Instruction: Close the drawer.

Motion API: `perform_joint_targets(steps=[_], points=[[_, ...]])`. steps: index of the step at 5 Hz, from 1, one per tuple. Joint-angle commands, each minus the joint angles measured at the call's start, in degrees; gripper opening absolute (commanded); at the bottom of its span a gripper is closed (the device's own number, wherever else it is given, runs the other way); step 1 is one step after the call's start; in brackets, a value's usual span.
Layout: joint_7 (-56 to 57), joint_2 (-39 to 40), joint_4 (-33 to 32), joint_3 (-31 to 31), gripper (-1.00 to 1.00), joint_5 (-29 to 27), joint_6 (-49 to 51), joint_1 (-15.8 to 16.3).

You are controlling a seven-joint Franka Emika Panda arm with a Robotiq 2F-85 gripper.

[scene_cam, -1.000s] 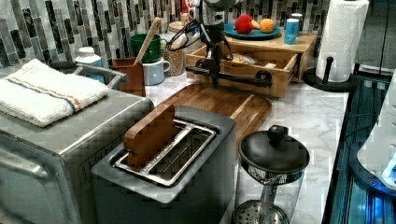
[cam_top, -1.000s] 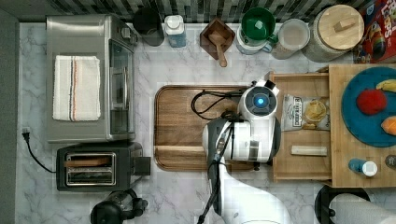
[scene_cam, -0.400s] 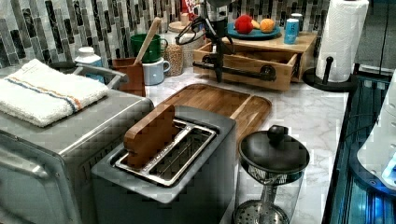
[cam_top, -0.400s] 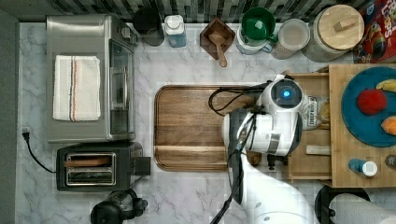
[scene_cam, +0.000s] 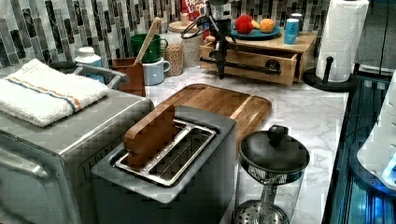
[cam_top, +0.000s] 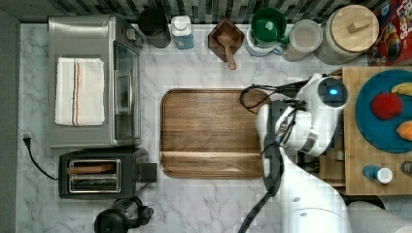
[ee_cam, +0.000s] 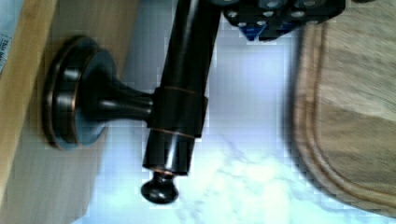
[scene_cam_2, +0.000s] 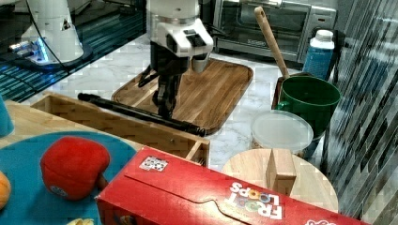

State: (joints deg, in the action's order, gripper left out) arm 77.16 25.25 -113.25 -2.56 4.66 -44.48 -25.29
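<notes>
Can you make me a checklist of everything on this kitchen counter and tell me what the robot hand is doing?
Surface: white marble counter, with a dark cutting board in the middle.
Job's things: the drawer is nearly shut; the right view shows it slightly out, with a dark bar handle across its front.
Clutter: toaster, toaster oven with a towel on top, green mug, blue plate with fruit, cereal box, paper towel roll.
Grippers: the gripper is at the handle; grip unclear.
Cables: black cable loop on the arm; toaster cord.
Surroundings: tiled wall.
</notes>
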Motion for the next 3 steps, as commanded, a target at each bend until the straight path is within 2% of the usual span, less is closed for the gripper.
perform_joint_targets(steps=[1, 2, 3], points=[[12.53, 0.81, 15.52, 7.65, -1.0, 0.25, 2.86, -8.21], [15.32, 4.18, 19.16, 7.2, -1.0, -0.94, 1.28, -9.45], [13.42, 4.07, 18.66, 7.49, -1.0, -1.21, 1.68, -9.08]])
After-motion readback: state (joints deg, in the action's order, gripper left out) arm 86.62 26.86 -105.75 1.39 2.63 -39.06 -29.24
